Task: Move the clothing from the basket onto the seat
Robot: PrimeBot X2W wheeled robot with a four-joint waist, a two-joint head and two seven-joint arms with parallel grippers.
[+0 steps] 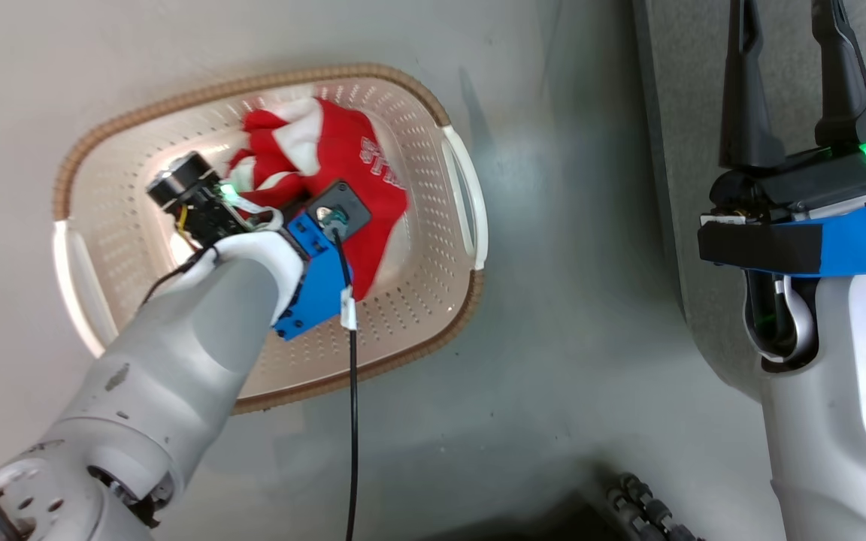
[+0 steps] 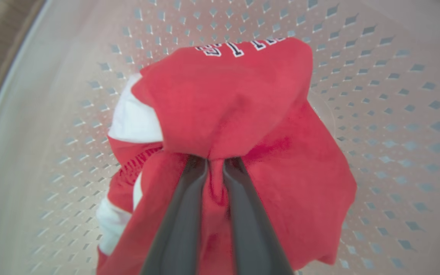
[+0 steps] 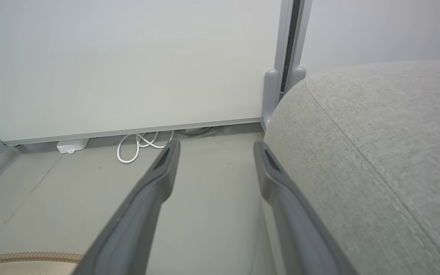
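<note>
Red clothing (image 1: 343, 161) with white trim and lettering lies bunched inside the cream basket (image 1: 463, 203), which stands on the floor. My left arm reaches down into the basket. In the left wrist view my left gripper (image 2: 215, 162) is shut on a fold of the red clothing (image 2: 239, 103), its fingertips buried in the cloth. My right gripper (image 1: 794, 45) hangs open at the upper right, empty, beside the edge of the grey seat (image 1: 673, 113). In the right wrist view its fingers (image 3: 166, 164) point along the floor with the seat (image 3: 376, 145) to their right.
A black cable (image 1: 352, 421) runs from the left wrist down the head view. A white wall panel (image 3: 128, 65) with a white cord (image 3: 139, 145) at its foot stands beyond the seat. The basket rim (image 3: 29, 256) shows at the lower left.
</note>
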